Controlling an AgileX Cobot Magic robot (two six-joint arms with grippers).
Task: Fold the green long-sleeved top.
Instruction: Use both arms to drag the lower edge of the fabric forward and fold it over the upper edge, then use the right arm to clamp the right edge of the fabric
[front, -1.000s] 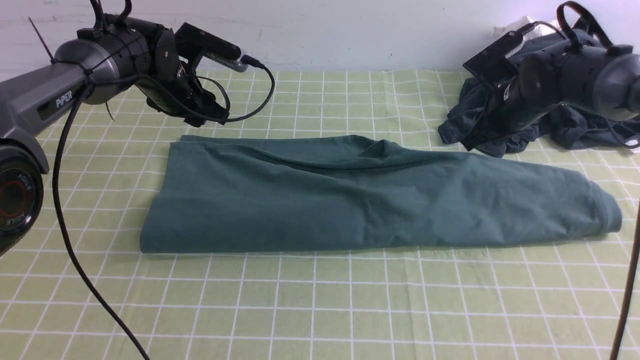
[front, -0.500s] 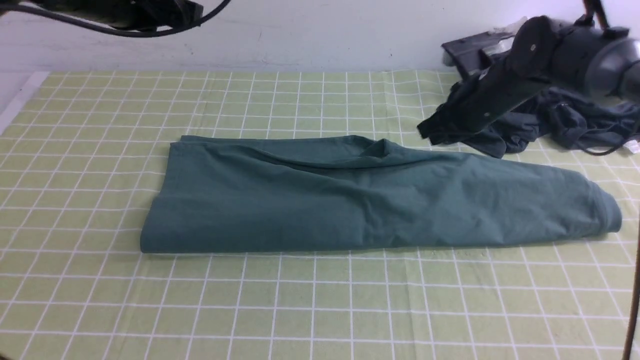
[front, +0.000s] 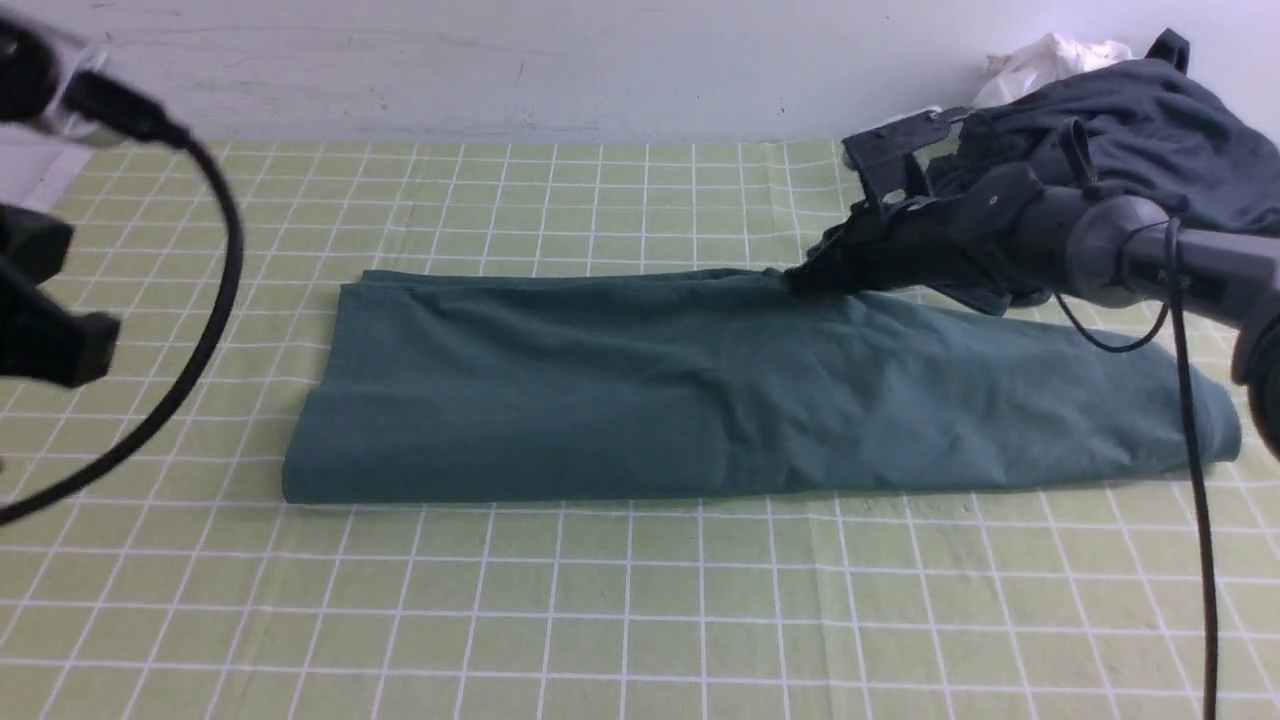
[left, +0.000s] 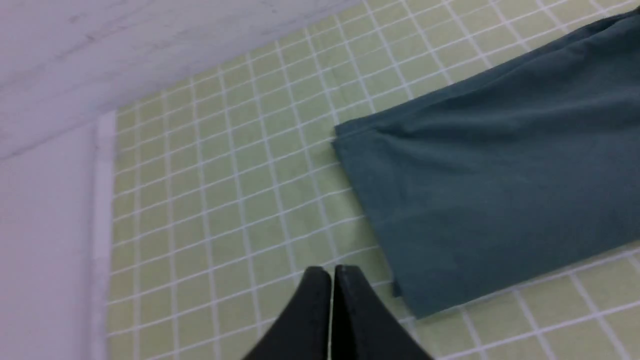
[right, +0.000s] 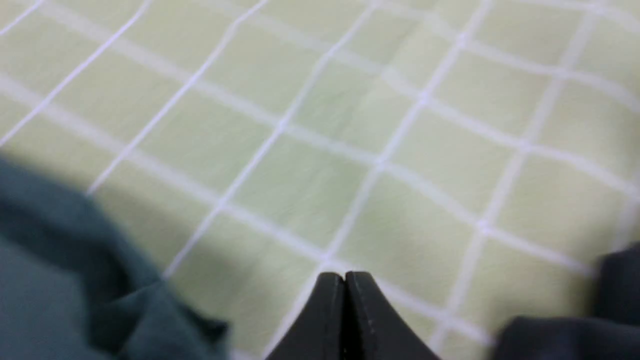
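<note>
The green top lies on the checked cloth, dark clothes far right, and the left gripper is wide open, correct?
No: the left gripper is shut, as the left wrist view shows. The green top does lie on the checked cloth, with dark clothes far right.

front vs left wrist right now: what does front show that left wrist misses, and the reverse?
Front only: the right gripper at the far edge of the green top, the top's full length, and the dark clothes pile at far right. Left wrist only: a clear view of the left gripper, jaws shut on nothing, above the checked tablecloth near the top's left end. Both: that left end of the top lying flat on the tablecloth.
</note>
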